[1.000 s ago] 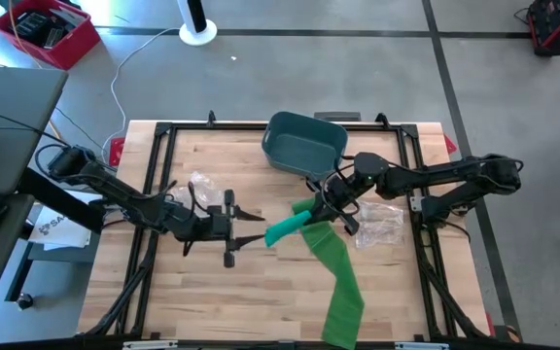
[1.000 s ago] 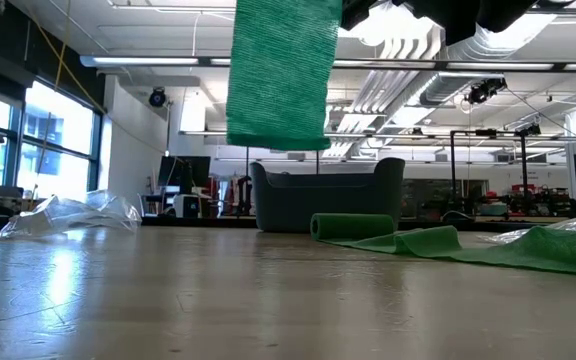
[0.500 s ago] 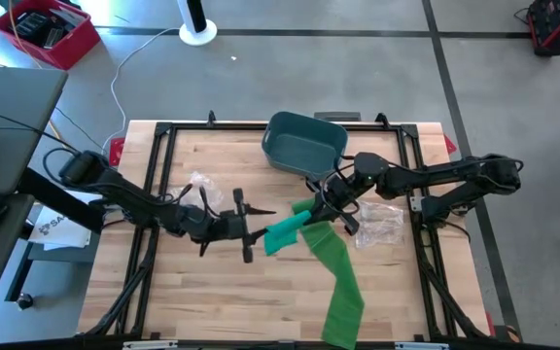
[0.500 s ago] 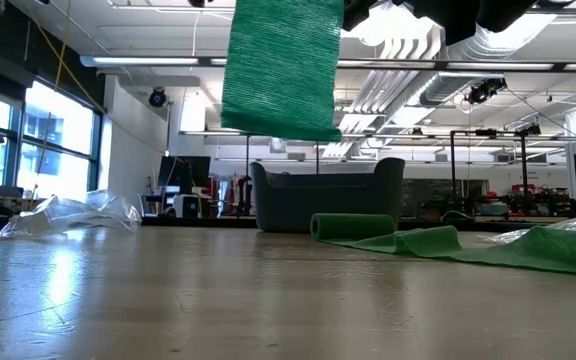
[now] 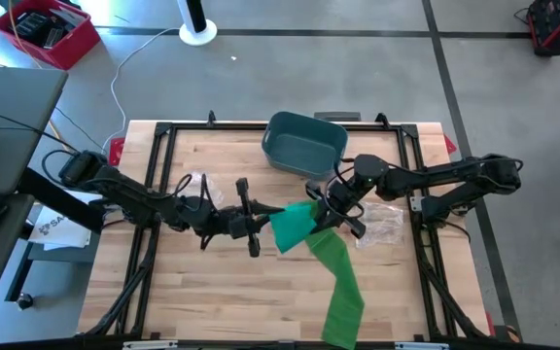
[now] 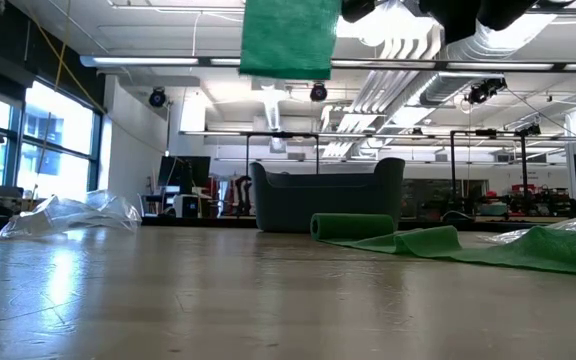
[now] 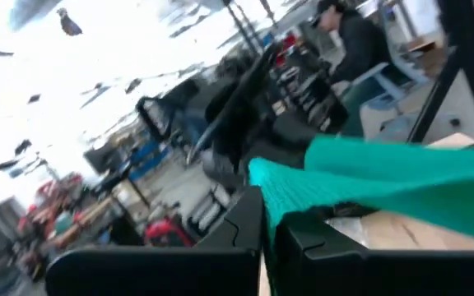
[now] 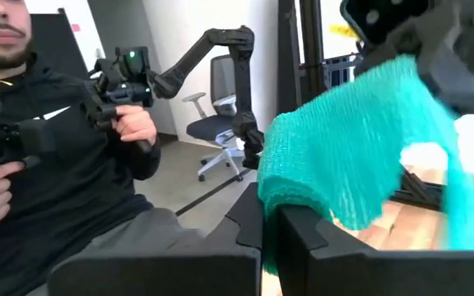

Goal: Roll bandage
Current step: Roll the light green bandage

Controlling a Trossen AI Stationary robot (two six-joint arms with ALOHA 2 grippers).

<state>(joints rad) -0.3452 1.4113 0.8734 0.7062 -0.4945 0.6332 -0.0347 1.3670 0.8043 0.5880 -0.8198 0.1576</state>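
Note:
The green bandage is a mesh strip. It is held in the air between my two grippers. Another green strip lies on the table and runs to the near edge. In the low view a raised flap point(image 6: 288, 38) hangs at the top, and a rolled green piece point(image 6: 353, 226) lies on the table in front of the bin. My left gripper point(image 5: 263, 222) is shut on the strip's left end. My right gripper point(image 5: 325, 208) is shut on it farther right. My left gripper pinches the bandage's left end point(image 7: 276, 194) between its two fingers, reaching in roughly level from the table's left. That end is lifted clear of the table and stretches away toward my right gripper. My right gripper pinches a bunched part of the bandage point(image 8: 280, 196) between its two fingers, reaching in level from the table's right. The mesh drapes over the fingers point(image 8: 299, 234), clear of the table, and a short flap hangs below.
A grey-blue bin point(image 5: 304, 144) stands at the far middle. Clear plastic wrappers lie at the left point(image 5: 202, 185) and the right point(image 5: 382, 224). A black frame rail point(image 5: 154, 194) borders the table. Beyond the table a person point(image 8: 48, 156) holds hand controllers.
My left gripper has moved toward the table's right, up to the bandage, rolled about its axis, and shut on the strip's left end. In the low view the hanging flap is drawn up, so it reaches less far down than before.

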